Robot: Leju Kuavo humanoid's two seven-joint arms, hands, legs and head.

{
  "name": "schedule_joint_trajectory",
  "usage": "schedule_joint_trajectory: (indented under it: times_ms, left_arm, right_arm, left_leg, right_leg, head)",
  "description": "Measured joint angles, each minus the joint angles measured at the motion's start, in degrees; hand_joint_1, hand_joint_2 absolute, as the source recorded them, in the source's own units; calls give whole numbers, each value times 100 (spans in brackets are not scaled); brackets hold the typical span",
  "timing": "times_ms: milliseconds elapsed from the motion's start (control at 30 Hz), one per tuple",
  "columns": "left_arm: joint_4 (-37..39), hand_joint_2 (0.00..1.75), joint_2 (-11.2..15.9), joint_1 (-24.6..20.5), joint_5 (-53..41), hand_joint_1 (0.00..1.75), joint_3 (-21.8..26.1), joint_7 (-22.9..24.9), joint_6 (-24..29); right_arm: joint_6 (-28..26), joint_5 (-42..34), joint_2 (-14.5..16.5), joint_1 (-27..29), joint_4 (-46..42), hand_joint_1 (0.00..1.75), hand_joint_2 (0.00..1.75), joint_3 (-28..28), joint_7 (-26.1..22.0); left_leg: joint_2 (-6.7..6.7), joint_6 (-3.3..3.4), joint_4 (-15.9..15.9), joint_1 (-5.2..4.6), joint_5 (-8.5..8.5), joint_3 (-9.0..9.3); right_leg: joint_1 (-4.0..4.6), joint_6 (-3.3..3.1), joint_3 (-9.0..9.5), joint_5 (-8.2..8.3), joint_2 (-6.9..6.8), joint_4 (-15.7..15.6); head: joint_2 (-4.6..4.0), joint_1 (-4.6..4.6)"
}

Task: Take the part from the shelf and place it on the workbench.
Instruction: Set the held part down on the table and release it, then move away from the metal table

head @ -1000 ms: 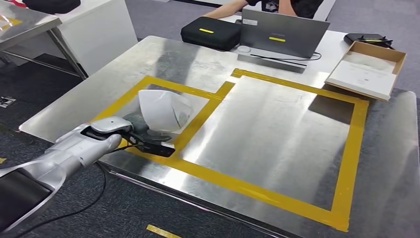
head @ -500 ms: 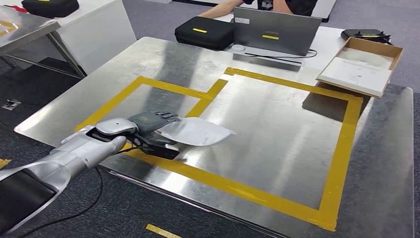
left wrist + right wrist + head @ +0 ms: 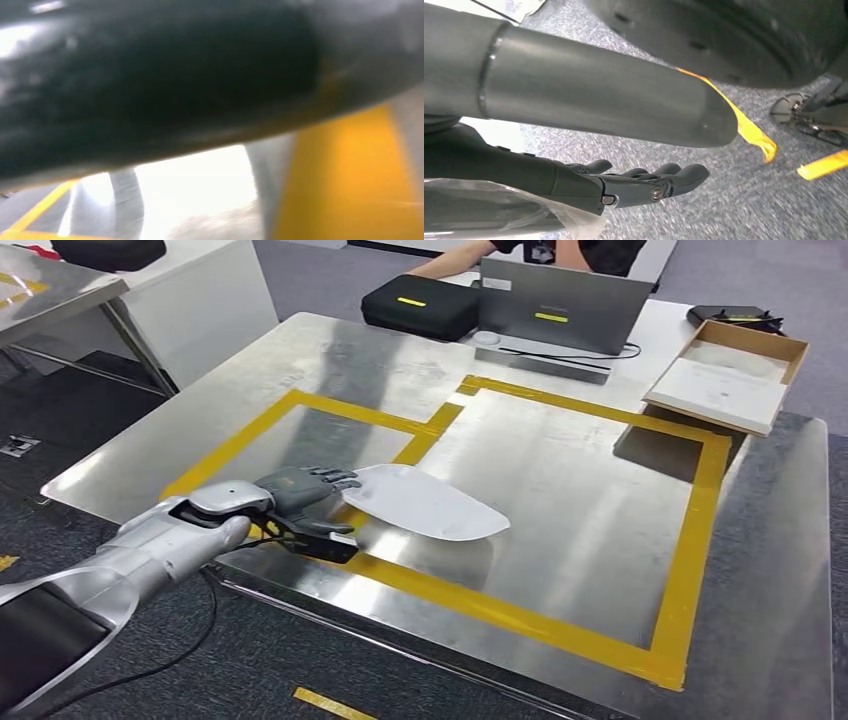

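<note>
Steel workbench point(image 3: 560, 490) with yellow tape lines lies under the left hand point(image 3: 300, 502) near its front-left edge; that hand is open beside the white part point(image 3: 425, 502), at its near end. Its long axis runs rightward from the fingers, flat across the tape. Right hand point(image 3: 644, 185) hangs by the floor, fingers apart, holding nothing.

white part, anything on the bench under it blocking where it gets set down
Nothing visible does. The left robot hand is open beside the white part, which lies on the workbench across the yellow tape; the laptop and cardboard box stand at the workbench's far edge.
</note>
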Motion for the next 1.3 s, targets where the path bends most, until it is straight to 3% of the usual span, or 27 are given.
schedule_joint_trajectory:
  times_ms: [100,133,167,233,300,367,433,467,500,600,633,667,700,733,767,833,900,933,1000,1067,1133,1167,1200,1233,1300]
  left_arm:
    - [-1,0,-10,-9,2,0,0,-1,80]
    - [-1,0,-13,-5,6,0,0,-1,108]
    - [-1,0,-14,-1,20,0,1,1,143]
    - [-14,0,-19,9,91,0,17,22,319]
    - [-96,0,-39,40,236,0,84,75,681]
    - [-340,0,-95,164,425,0,238,152,1191]
    - [-824,0,-157,462,571,0,462,272,1668]
    - [-1170,0,-181,677,642,0,589,336,1858]
    - [-1556,0,-205,930,740,0,717,377,2022]
    - [-2938,0,-298,1855,1181,0,1137,342,2507]
    - [-3377,0,-327,2148,1303,0,1251,298,2638]
    - [-3790,0,-353,2407,1384,0,1342,249,2739]
    - [-4158,0,-375,2633,1436,0,1416,204,2820]
    - [-4489,0,-386,2802,1461,0,1481,157,2897]
    - [-4804,0,-399,2961,1462,0,1554,103,2993]
    - [-5304,0,-427,3211,1385,0,1668,5,3238]
    - [-5716,0,-469,3427,1220,0,1730,-63,3518]
    - [-5909,0,-485,3568,1138,0,1745,-81,3639]
    - [-6230,0,-499,3856,1054,0,1753,-98,3794]
    - [-6496,0,-524,4098,1046,0,1752,-118,3889]
    - [-6692,0,-544,4278,1058,0,1751,-129,3932]
    - [-6766,0,-545,4357,1071,0,1750,-135,3941]
    - [-6826,0,-545,4424,1105,0,1749,-153,3942]
    - [-6879,0,-545,4477,1178,0,1745,-195,3927]
    - [-6986,0,-547,4557,1433,0,1724,-328,3862]
  right_arm:
    - [-14,-3,1,-6,0,0,0,-1,-17]
    - [-16,-3,1,-7,0,0,0,-2,-20]
    - [-17,-5,1,-7,0,0,0,-3,-21]
    - [-28,-16,0,-11,-1,0,0,-13,-19]
    - [-56,-42,6,-25,-1,0,0,-43,-8]
    - [-109,-85,23,-26,0,0,0,-91,25]
    - [-178,-135,52,-11,0,0,0,-149,71]
    - [-216,-156,70,-9,0,0,0,-182,88]
    - [-252,-177,92,-8,0,0,0,-215,97]
    - [-351,-227,158,1,0,0,0,-307,96]
    - [-375,-238,177,11,0,0,0,-336,90]
    - [-395,-245,193,21,0,0,0,-364,85]
    - [-412,-250,209,29,0,0,0,-389,81]
    - [-424,-255,223,32,0,0,0,-409,80]
    - [-433,-260,240,32,0,0,0,-425,80]
    - [-444,-273,271,38,0,0,0,-452,83]
    - [-455,-283,295,39,0,0,0,-491,83]
    - [-463,-288,304,40,0,0,0,-510,83]
    - [-484,-296,317,47,0,0,0,-538,78]
    - [-508,-301,332,59,0,0,0,-563,69]
    - [-526,-303,343,57,0,0,0,-578,64]
    - [-534,-304,343,53,0,0,0,-586,63]
    - [-538,-305,343,49,0,0,0,-595,62]
    - [-544,-309,343,47,0,0,0,-607,58]
    - [-562,-317,344,34,-2,0,0,-638,48]
  left_leg:
    - [2,29,3,4,113,-166]
    - [2,23,5,4,158,-227]
    - [2,13,9,7,201,-285]
    - [1,-27,29,19,279,-389]
    - [-4,-91,60,13,353,-473]
    - [-10,-156,66,2,444,-512]
    - [-14,-218,54,9,497,-526]
    - [-14,-247,101,13,415,-550]
    - [-13,-269,259,17,231,-597]
    - [-13,-303,1327,22,-590,-826]
    - [-13,-303,1626,21,-736,-854]
    - [-13,-289,1736,20,-754,-795]
    - [-13,-259,1652,15,-681,-642]
    - [-13,-212,1372,2,-567,-401]
    - [-12,-144,964,-24,-489,-74]
    - [-3,-37,198,-90,-497,488]
    - [7,-8,-118,-141,-523,665]
    - [14,-4,-153,-145,-470,638]
    - [44,47,-202,-129,-349,563]
    - [67,103,-226,-105,-207,425]
    - [67,120,-219,-102,-58,230]
    - [72,111,-212,-102,21,118]
    - [78,100,-203,-101,98,4]
    - [83,84,-187,-97,175,-111]
    - [80,38,-129,-91,302,-304]
  right_leg:
    - [-28,63,-335,-642,-3,1038]
    - [-39,80,-355,-705,-4,1229]
    - [-48,92,-278,-661,-5,1222]
    - [-68,108,189,-373,-10,604]
    - [-66,88,685,-235,-1,-136]
    - [-47,34,804,-243,20,-387]
    - [-51,-63,730,-167,22,-380]
    - [-57,-121,713,-115,18,-380]
    - [-66,-178,669,-58,15,-390]
    - [-49,-260,483,103,19,-387]
    - [-34,-265,409,154,20,-384]
    - [-17,-267,328,209,21,-380]
    - [3,-265,243,267,21,-376]
    - [25,-262,166,325,20,-374]
    - [39,-259,101,383,19,-370]
    - [66,-231,27,482,7,-371]
    - [56,-176,5,580,-17,-389]
    - [44,-141,-1,635,-26,-407]
    - [25,-82,-55,536,-16,-353]
    - [2,-29,-198,12,-5,67]
    - [-15,13,-331,-548,-6,771]
    - [-20,27,-317,-624,-7,1023]
    - [-25,40,-249,-591,-8,1162]
    - [-31,50,-84,-448,-10,1110]
    - [-45,61,503,-231,-11,493]
  head:
    - [0,20]
    - [0,19]
    - [0,20]
    - [0,20]
    - [0,17]
    - [0,14]
    - [0,13]
    - [0,7]
    - [0,-3]
    - [0,-29]
    - [0,-30]
    - [0,-32]
    - [0,-31]
    - [0,-32]
    - [0,-32]
    - [1,-30]
    - [1,-41]
    - [1,-49]
    - [1,-66]
    - [0,-44]
    - [0,-10]
    - [0,-8]
    - [0,-8]
    - [0,-9]
    - [1,-7]
